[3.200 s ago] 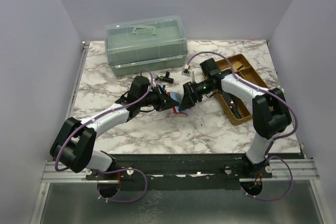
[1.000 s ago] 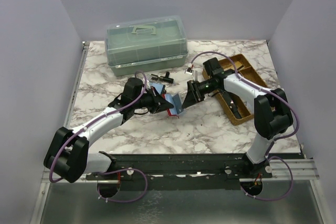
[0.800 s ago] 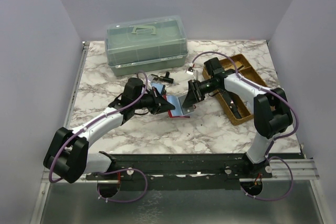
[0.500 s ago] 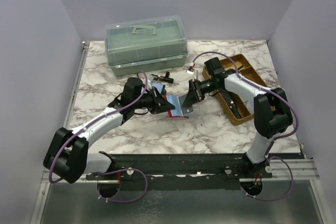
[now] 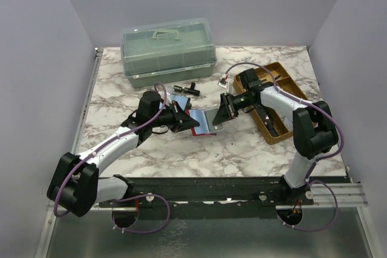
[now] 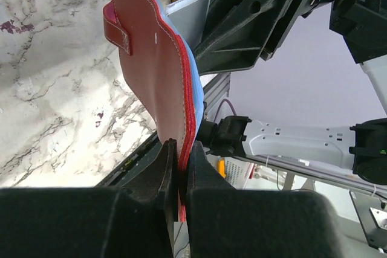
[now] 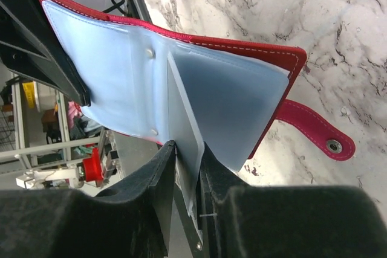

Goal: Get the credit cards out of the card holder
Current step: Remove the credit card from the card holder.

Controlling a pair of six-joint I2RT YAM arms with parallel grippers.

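Observation:
The card holder [image 5: 199, 124], a red folding wallet with pale blue inner panels, is held open above the table's middle. My left gripper [image 5: 187, 121] is shut on its red edge [image 6: 181, 149]; its outer face [image 6: 154, 70] and closing tab [image 6: 118, 28] show in the left wrist view. From the right, my right gripper [image 5: 221, 113] is shut on a grey inner page of the wallet. The page's edge [image 6: 190, 16] also shows past the wallet. The tab [image 7: 311, 128] hangs free over the marble.
A green translucent box [image 5: 168, 51] stands at the back left. A brown wooden tray [image 5: 275, 98] lies under the right arm. Small black parts [image 5: 186, 89] and a flat blue thing [image 5: 179, 99] lie just behind the wallet. A small plug [image 5: 225, 80] sits near the tray.
The right jaws have closed on the grey inner page. The wallet has swung from upright to lying more open, and the left gripper has drawn back a little to the left.

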